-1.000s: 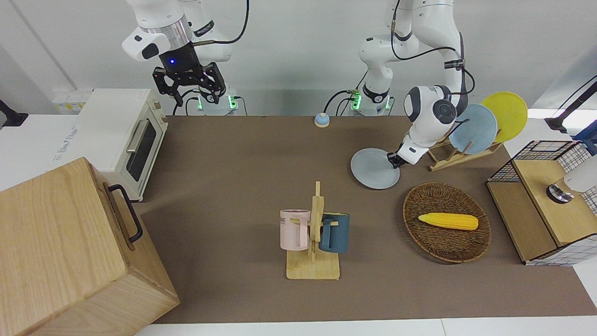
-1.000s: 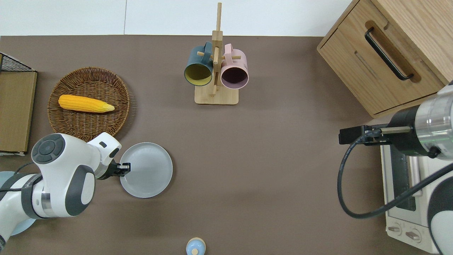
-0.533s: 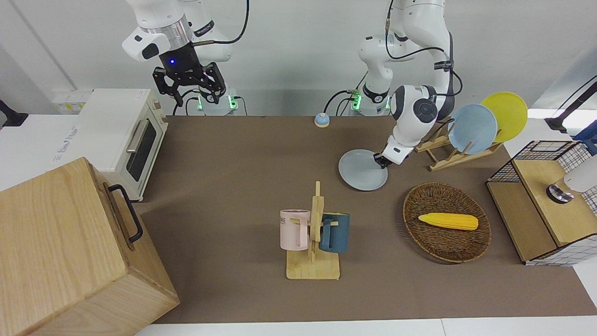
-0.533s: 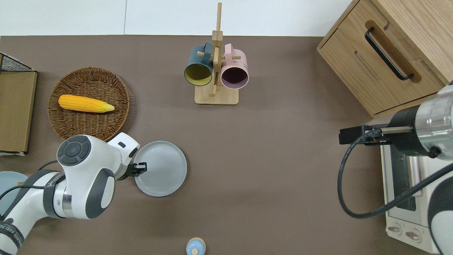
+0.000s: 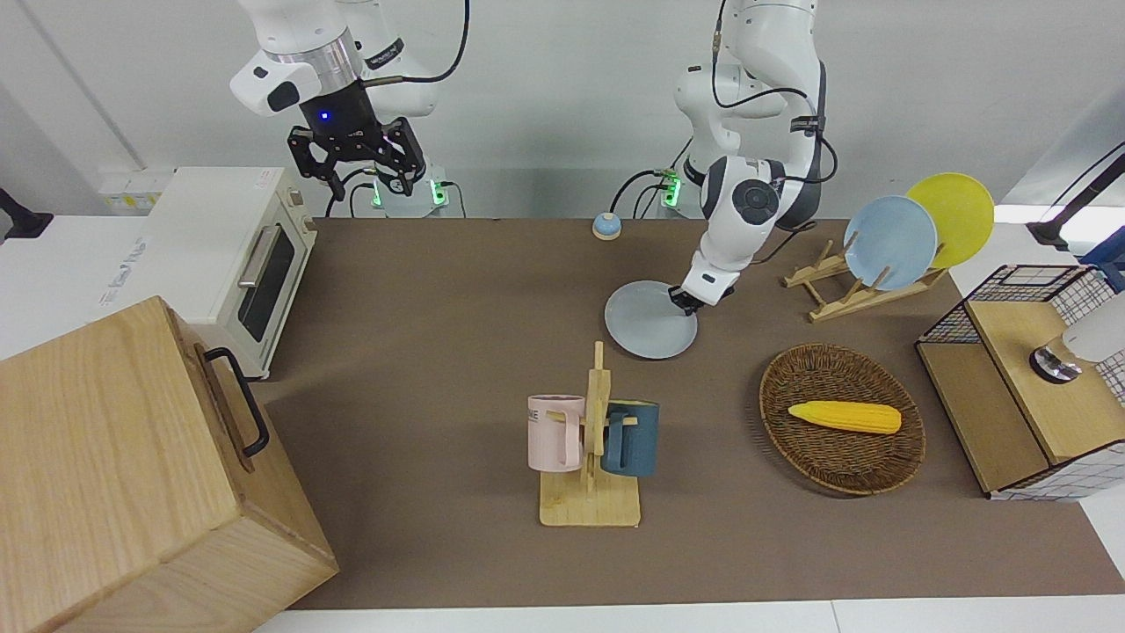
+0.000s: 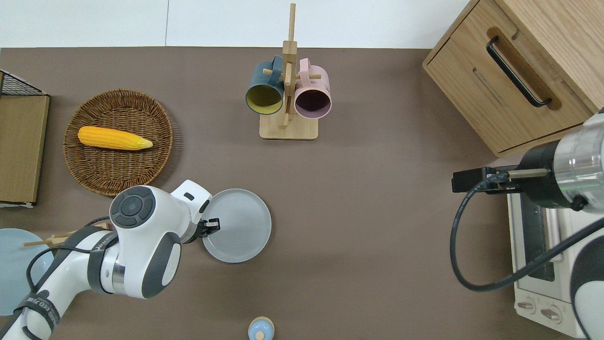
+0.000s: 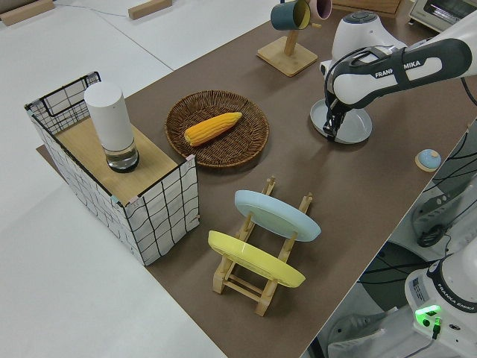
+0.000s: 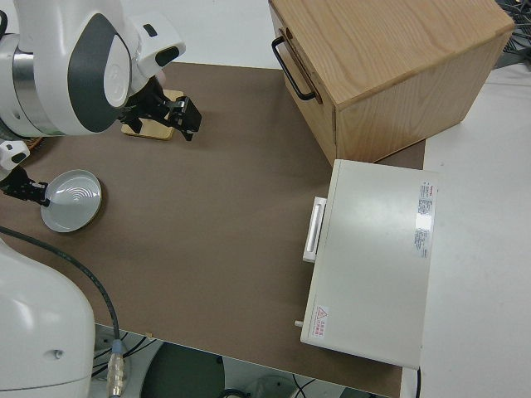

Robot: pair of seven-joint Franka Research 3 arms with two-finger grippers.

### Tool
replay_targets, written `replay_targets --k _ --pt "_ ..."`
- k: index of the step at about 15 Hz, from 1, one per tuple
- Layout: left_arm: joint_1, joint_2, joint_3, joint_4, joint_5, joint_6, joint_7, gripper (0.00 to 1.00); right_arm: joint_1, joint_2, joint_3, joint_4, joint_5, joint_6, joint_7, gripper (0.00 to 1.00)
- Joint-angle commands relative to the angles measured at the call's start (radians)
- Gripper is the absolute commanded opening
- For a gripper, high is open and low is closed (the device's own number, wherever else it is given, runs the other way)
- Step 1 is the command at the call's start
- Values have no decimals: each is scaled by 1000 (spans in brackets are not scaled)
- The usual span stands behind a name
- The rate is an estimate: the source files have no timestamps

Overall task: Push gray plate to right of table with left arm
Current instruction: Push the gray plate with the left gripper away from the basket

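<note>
three plates [image 5: 651,319]; two mugs [image 5: 555,432]; one basket [image 5: 842,418]; one corn cob [image 5: 845,417].

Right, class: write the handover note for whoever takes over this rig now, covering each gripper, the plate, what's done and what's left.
Left gripper: low at the round pale gray plate's rim, on the side toward the left arm's end of the table; fingers hard to read.
Right gripper: open, its arm parked.
Plate: flat on the long brown table, near the middle, nearer the robots than the wooden mug rack.
Done: push under way; the plate has slid toward the right arm's end over the last second.
Left: keep pushing across the bare stretch toward the white toaster oven.
</note>
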Motion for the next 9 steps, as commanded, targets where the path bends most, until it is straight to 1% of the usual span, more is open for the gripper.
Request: replay_targets --k 1,3,9 --pt "-59 20 5 -13 -14 33 -65 0 -6 6 4 14 16 -5 2 996" --pt "-71 20 4 -11 -14 33 -80 0 -6 6 4 14 16 -5 2 996" --pt "-73 20 -53 -11 -28 56 -148 0 -6 6 4 14 16 -5 2 996"
